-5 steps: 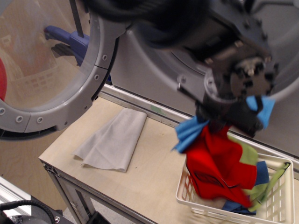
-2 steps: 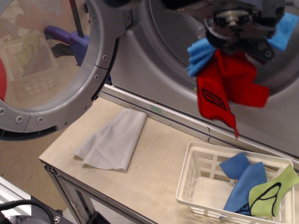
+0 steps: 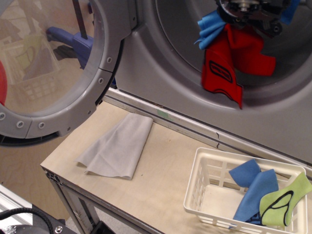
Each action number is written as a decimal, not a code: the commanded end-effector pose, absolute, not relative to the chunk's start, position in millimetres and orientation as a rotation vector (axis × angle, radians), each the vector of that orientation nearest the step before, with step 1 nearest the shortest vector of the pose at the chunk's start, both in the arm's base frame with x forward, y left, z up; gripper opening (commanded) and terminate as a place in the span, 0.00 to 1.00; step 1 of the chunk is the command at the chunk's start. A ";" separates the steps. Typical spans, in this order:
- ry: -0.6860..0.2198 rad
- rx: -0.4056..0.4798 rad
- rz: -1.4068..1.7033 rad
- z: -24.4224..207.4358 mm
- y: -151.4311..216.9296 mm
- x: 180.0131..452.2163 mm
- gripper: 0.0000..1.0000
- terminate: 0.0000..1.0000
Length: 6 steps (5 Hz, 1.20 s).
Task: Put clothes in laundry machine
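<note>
My gripper (image 3: 251, 17) is at the top of the view, in front of the laundry machine's (image 3: 161, 68) round drum opening. It is shut on a bundle of clothes: a red piece with a black outlined marking (image 3: 229, 63) hanging down, and a blue piece (image 3: 210, 28) at its left. Two more blue pieces (image 3: 253, 187) and a light green piece with a black loop mark (image 3: 282, 202) lie in the white slotted basket (image 3: 209, 187). The machine's round clear-windowed door (image 3: 58, 68) stands open at the left.
A grey cloth (image 3: 119, 146) lies flat on the wooden table (image 3: 161, 170) left of the basket. The table's front edge runs along the lower left. A blue and purple object (image 3: 73, 41) shows through the door window.
My gripper has risen from the basket up to the drum opening, carrying the red and blue pieces. Two blue pieces and the green one stayed in the basket.
</note>
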<state>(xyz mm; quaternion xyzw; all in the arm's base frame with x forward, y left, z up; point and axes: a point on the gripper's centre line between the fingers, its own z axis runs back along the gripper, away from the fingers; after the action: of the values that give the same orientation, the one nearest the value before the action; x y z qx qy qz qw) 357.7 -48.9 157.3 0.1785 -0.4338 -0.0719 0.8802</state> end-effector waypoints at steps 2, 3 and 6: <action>-0.985 0.430 -0.065 145.4 -13.1 411.7 0.00 0.00; -0.962 0.477 -0.013 138.3 -7.6 414.9 1.00 0.00; -0.933 0.372 -0.033 149.6 -13.1 378.7 1.00 0.00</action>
<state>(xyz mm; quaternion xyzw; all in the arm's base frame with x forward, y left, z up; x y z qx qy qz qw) 387.7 -11.3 130.8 0.1804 -0.4216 -0.0180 0.8885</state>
